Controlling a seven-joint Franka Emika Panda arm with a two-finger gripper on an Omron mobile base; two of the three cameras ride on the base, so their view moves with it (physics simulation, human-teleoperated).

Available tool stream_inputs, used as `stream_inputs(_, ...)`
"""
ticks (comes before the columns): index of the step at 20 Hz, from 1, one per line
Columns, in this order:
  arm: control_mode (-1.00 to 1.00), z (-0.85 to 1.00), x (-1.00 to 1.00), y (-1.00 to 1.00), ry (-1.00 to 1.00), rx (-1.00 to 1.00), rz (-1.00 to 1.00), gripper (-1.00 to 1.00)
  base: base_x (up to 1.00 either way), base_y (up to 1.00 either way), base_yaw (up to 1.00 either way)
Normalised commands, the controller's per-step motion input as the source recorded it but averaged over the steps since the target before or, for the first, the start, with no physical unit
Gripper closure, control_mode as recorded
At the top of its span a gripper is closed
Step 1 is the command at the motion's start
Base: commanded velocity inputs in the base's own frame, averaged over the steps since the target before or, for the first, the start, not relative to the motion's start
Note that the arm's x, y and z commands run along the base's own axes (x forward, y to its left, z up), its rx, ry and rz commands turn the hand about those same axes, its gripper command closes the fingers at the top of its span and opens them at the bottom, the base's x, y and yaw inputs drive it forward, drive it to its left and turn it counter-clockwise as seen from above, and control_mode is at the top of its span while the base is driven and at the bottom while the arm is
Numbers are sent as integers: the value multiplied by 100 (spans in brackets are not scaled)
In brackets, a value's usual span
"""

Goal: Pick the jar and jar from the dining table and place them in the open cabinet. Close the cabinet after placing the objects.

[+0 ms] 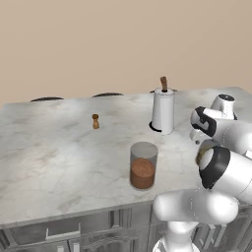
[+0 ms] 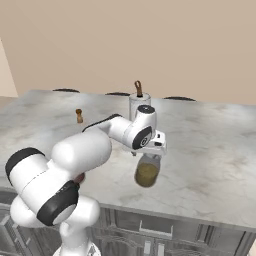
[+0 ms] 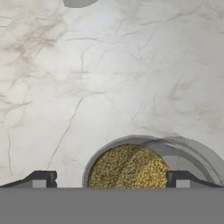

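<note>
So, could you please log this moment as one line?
gripper: open, above yellow jar | red jar: on table, untouched | nothing held

base views flank the dining table (image 1: 59,162); hand view looks down.

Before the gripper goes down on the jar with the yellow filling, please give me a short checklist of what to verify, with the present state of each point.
1. Gripper open wide: ok, its two tips stand on either side of the jar.
2. Gripper above the olive-yellow jar: ok, the hand view looks down into it.
3. Jar centred between the tips: not ok, it sits a little toward one tip.
4. Jar upright on the dining table: ok.
5. Reddish-brown jar out of the way: ok, it stands apart.
6. Paper towel holder and small brown shaker clear of the approach: ok, both stand farther back.
</note>
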Motion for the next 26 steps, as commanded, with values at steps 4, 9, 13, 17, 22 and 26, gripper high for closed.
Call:
stream_inputs(4, -100, -32, 0, 0, 0, 0, 0, -100, 0, 0, 0)
stream_inputs(9, -100, -55, 0, 3, 3, 0, 0, -100, 0, 0, 0)
stream_inputs(13, -100, -76, -4, 19, 6, 0, 0, 100, 0, 0, 0)
stream_inputs(17, -100, -79, -24, 33, 9, 0, 1, 100, 0, 0, 0)
stream_inputs(22, -100, -26, -9, 21, 5, 0, 1, 100, 0, 0, 0)
stream_inputs(26, -100, 0, 0, 0, 1, 0, 0, 100, 0, 0, 0)
